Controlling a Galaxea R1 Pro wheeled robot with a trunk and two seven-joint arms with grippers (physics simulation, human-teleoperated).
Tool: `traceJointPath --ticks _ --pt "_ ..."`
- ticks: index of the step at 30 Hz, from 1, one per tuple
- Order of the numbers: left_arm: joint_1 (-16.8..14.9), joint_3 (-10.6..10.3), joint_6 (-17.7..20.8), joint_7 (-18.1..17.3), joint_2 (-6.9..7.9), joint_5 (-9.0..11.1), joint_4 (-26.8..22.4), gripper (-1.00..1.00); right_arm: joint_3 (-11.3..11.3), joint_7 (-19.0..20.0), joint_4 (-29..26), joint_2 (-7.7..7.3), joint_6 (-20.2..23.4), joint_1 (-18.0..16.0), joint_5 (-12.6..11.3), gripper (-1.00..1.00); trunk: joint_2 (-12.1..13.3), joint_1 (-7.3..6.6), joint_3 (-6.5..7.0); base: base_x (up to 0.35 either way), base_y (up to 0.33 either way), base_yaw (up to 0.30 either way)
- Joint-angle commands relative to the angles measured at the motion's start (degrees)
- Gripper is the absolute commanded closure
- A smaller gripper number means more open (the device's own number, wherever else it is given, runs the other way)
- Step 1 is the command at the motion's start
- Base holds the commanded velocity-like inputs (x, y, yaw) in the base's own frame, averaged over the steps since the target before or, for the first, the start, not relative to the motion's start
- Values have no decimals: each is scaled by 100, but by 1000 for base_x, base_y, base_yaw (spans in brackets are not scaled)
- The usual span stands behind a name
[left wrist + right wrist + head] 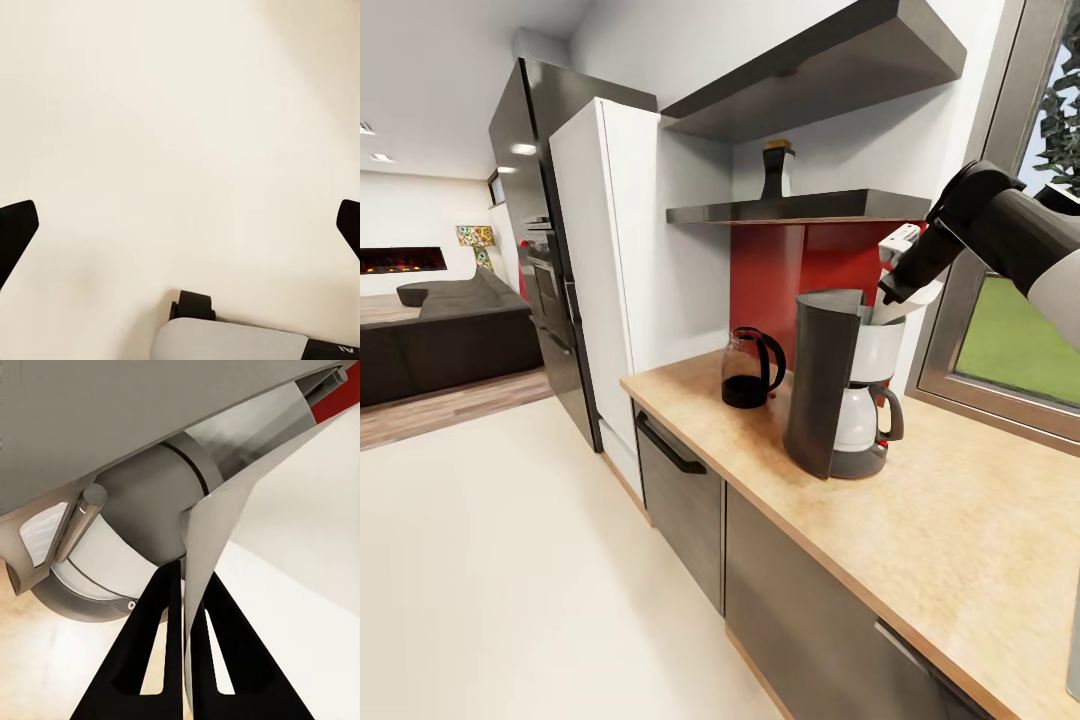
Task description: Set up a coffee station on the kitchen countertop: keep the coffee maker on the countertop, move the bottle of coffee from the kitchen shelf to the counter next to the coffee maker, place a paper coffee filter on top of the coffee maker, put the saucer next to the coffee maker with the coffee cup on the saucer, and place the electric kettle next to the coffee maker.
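Right claw (pixel 184 607) pinches the white paper cone filter (pixel 206 555) over the tall dark grey coffee maker (pixel 830 395). Smoky glass kettle (pixel 750 368) already beside it on the beige surface (pixel 960 520); brown yellow-capped jar (pixel 776 170) still shelved. Left claw (pixel 180 232) spread, empty.

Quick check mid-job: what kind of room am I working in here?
A home kitchen, open to a living area. The signs: a wood-grain countertop over grey cabinets, with a coffee maker and kettle on it, a tall fridge beside it, and a sofa beyond.
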Motion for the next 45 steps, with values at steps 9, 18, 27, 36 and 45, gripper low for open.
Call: traceJointPath --ticks 9,18,27,36,45 --pt "1 5 -6 -3 -1 7 -20 -100 16 66 -12 -4 18 -6 40 100 -3 0 -6 19 0 0" --pt "1 5 -8 -1 -1 7 -33 -100 15 68 -12 -4 18 -6 39 100 -3 0 -6 30 0 0" --pt "1 5 -8 -1 -1 7 -34 -100 16 72 -12 -4 18 -6 39 100 -3 0 -6 1 0 0" --pt "1 5 -8 -2 -1 7 -34 -100 16 75 -12 1 18 -6 39 100 -3 0 -6 0 0 0" --pt "1 5 -8 -1 -1 7 -34 -100 16 75 -17 11 18 -6 39 100 -3 0 -6 0 0 0"
